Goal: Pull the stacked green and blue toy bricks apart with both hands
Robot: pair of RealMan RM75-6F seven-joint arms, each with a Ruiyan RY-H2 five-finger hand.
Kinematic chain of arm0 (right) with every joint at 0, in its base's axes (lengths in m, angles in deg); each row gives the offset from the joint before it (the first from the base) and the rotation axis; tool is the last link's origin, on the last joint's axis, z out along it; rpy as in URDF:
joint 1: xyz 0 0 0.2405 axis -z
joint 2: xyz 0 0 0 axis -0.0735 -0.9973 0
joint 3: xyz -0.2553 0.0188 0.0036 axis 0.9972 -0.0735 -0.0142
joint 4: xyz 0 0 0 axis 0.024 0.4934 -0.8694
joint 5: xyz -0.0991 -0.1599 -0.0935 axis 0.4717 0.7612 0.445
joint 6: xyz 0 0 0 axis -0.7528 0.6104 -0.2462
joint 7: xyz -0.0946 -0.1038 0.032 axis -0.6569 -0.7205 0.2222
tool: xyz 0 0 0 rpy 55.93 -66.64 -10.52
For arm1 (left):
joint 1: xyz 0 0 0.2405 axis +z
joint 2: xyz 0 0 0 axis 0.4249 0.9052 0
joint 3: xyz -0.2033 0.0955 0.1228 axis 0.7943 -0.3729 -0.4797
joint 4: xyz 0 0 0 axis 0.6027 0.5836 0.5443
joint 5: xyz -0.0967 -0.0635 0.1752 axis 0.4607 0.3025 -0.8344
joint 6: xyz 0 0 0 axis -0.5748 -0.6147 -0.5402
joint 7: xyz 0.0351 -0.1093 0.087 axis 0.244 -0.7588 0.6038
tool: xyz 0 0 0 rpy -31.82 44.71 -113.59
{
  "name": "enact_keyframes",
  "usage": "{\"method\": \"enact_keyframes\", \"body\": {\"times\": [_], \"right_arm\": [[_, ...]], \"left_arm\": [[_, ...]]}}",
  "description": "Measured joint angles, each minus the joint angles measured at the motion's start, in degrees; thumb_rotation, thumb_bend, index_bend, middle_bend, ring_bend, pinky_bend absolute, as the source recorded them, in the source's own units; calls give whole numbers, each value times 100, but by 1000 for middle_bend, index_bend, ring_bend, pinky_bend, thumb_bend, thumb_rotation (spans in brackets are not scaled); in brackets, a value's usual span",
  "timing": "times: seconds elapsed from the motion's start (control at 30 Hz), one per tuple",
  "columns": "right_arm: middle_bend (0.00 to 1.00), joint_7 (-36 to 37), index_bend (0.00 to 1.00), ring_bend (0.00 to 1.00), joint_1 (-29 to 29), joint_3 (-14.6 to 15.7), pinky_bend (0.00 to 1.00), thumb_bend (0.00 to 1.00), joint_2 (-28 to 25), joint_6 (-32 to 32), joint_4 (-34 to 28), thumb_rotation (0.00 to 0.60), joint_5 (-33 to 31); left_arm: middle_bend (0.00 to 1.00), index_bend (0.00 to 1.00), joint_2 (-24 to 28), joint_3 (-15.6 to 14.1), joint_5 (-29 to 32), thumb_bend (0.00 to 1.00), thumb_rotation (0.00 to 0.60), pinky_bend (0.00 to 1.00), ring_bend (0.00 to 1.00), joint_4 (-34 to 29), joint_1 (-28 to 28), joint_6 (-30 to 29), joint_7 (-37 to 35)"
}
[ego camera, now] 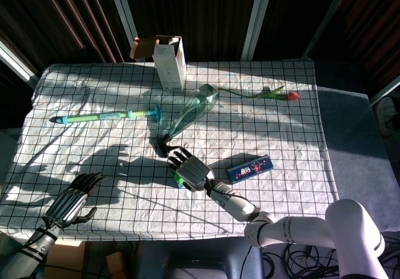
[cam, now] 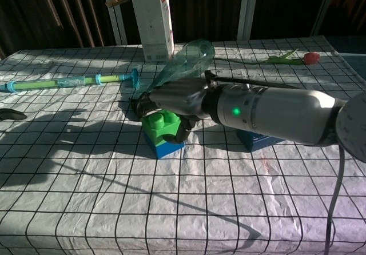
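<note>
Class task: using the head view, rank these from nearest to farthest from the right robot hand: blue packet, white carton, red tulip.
From the right robot hand:
1. Blue packet, just to its right.
2. White carton, upright at the far edge.
3. Red tulip, far right.

The counter (ego camera: 300,97) is covered by a white cloth with a black grid, lit by strong sunlight and crossed by hard shadows. Dark slatted panels and pale vertical frame posts (ego camera: 257,17) are seen at 12 o'clock. Grey floor (ego camera: 359,160) is seen at 3 o'clock.
</note>
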Motion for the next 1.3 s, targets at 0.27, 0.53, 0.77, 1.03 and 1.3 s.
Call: {"method": "enact_keyframes", "body": {"times": [0.27,0.53,0.77,1.03,1.3], "right_arm": [[210,-118,324,1,-117,127,0,401,63,71,68,600,-206],[392,-73,528,190,-149,186,11,433,99,211,99,600,-201],[597,-142,824,428,-127,275,132,442,137,445,123,600,-80],[700,426,963,549,96,324,231,442,0,959,-28,600,761],[707,1591,969,553,354,115,254,442,-529,1528,-687,600,1515]], "left_arm": [[0,0,33,-27,-5,405,600,53,0,-15,-25,62,-23],[0,0,76,-31,6,405,600,53,0,-44,-47,98,-54],[0,0,92,-44,0,405,600,53,0,-49,-38,88,-91],[0,0,91,-83,-206,403,600,54,0,122,-77,-8,-991],[0,0,-167,-165,-670,360,600,43,0,760,-181,-477,-3767]]}}
